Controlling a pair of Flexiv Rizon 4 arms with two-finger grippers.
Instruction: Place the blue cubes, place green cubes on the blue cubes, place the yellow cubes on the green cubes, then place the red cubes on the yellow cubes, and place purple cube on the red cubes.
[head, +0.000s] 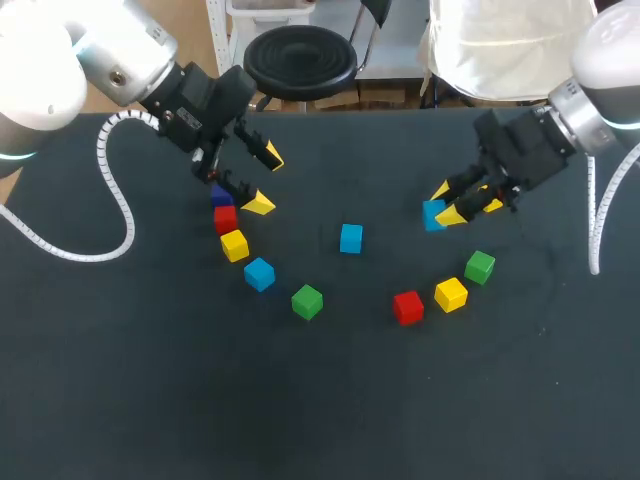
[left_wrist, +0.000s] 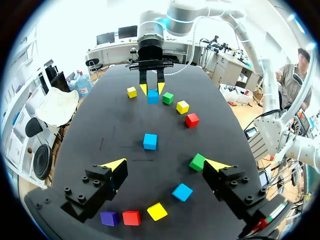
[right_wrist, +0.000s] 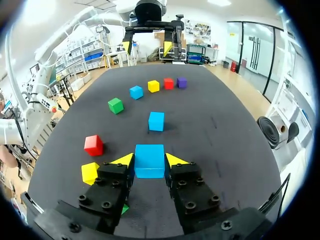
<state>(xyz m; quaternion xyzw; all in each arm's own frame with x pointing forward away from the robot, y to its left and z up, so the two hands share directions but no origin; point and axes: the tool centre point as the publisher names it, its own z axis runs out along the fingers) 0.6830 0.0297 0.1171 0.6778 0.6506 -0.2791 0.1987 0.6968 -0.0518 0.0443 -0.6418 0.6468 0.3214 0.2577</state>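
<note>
My right gripper (head: 447, 203) is shut on a blue cube (head: 433, 214) at the table's right; in the right wrist view that blue cube (right_wrist: 149, 161) sits squarely between the yellow tips of the gripper (right_wrist: 149, 160). A second blue cube (head: 350, 238) lies mid-table, a third (head: 259, 274) further left. My left gripper (head: 265, 181) hangs open and empty above a curved row of purple (head: 220, 196), red (head: 225, 218) and yellow (head: 234, 245) cubes. In the left wrist view the gripper (left_wrist: 167, 164) shows those cubes below it: purple (left_wrist: 109, 218), red (left_wrist: 131, 218), yellow (left_wrist: 157, 211).
A green cube (head: 307, 301) lies front of centre. On the right, a red (head: 407, 307), a yellow (head: 451, 294) and a green cube (head: 480, 267) form an arc just in front of my right gripper. Another yellow cube (head: 493, 205) sits behind that gripper.
</note>
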